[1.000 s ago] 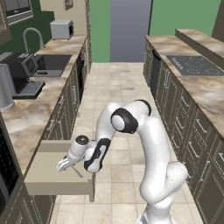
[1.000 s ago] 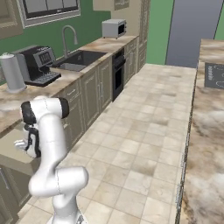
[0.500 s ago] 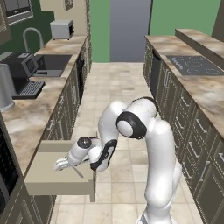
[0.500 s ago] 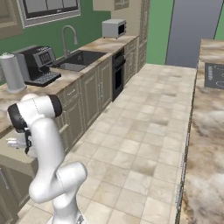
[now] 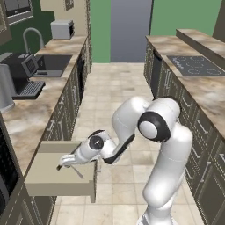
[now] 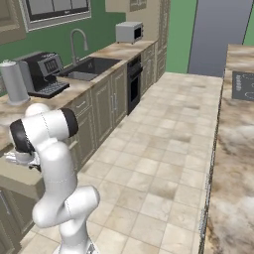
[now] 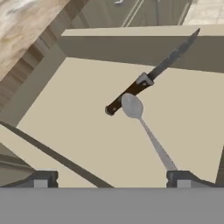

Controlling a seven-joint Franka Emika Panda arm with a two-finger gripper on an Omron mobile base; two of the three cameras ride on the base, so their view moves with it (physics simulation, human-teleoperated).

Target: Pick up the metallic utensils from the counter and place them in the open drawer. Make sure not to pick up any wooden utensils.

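Observation:
My gripper point(image 7: 111, 179) hangs open just above the open drawer point(image 7: 78, 127), fingertips wide apart with nothing between them. On the drawer's tan floor lie the metallic utensils: a knife with a dark handle point(image 7: 131, 91) and, crossing just below it, a grey spoon point(image 7: 131, 106) whose handle runs toward my right fingertip point(image 7: 181, 180). From the left base view, the gripper point(image 5: 61, 165) sits over the drawer point(image 5: 46, 176) with the spoon point(image 5: 78, 172) beside it. The counter point(image 5: 206, 90) with the black cooktop point(image 5: 193, 66) runs along the right. The wooden utensils are out of view.
A second counter on the left carries a sink point(image 5: 50, 65), a coffee machine point(image 5: 22, 74) and a toaster oven point(image 5: 61, 30). Tiled floor point(image 5: 114, 92) runs between the two cabinet rows. My arm's elbow point(image 5: 154, 125) bulks over the aisle.
The arm's elbow and upper links have swung toward the aisle and lower. The hand has stayed over the drawer, and the spoon lies in the same spot.

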